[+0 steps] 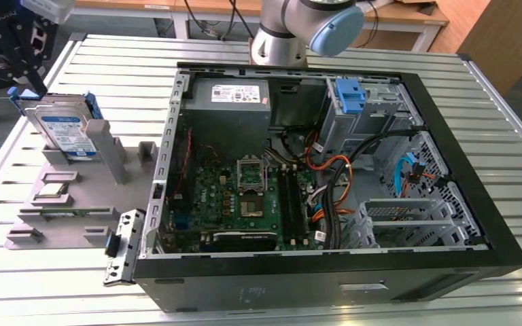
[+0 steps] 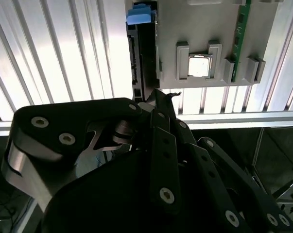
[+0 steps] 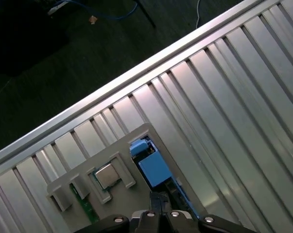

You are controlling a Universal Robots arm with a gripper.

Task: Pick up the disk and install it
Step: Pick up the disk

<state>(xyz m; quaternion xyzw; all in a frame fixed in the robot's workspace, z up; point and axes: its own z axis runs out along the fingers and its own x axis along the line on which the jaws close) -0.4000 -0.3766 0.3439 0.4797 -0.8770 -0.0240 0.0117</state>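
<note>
The disk (image 1: pixel 66 132) stands on edge in a slot of the grey holder (image 1: pixel 62 204) on the exterior view's left, silver with a white-and-blue label and a blue carrier. My gripper (image 1: pixel 35 85) hangs at its upper far corner, fingertips drawn together and shut. In the second wrist view the disk (image 2: pixel 142 53) shows edge-on with its blue handle (image 2: pixel 138 14) at the far end, and my gripper (image 2: pixel 158 96) points at its near end. In the first wrist view my gripper (image 3: pixel 159 198) sits just over the blue carrier (image 3: pixel 153 167). I cannot tell whether it touches the disk.
An open computer case (image 1: pixel 334 170) lies on the slatted metal table (image 1: pixel 478 68), with a motherboard, cables and a grey drive cage (image 1: pixel 370 102) topped by a blue bracket (image 1: pixel 350 95). The holder also carries a processor chip (image 2: pixel 199 65) and a memory stick (image 2: pixel 239 43). The table edge (image 3: pixel 112 92) is close by.
</note>
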